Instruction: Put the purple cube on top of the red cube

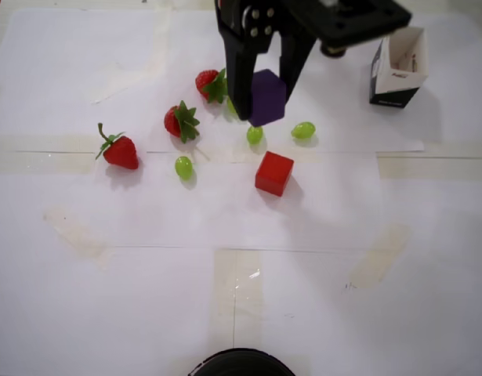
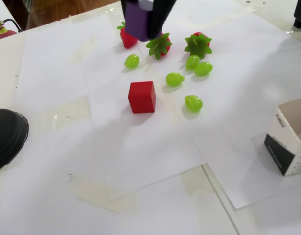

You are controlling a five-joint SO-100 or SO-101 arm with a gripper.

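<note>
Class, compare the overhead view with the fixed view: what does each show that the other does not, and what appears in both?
Only the overhead view shows the hand's black upper body with its screws; the fixed view cuts that off at its top edge. Only the fixed view shows five green grapes, such as the pair beside a strawberry, where the overhead view shows four, and a red-tipped object at its far left. Both show the purple cube held in the hand above the paper, the red cube standing alone, three strawberries, and the open white box.

No legible text anywhere; small box [image 1: 397,66] bears marks too blurred to read.
</note>
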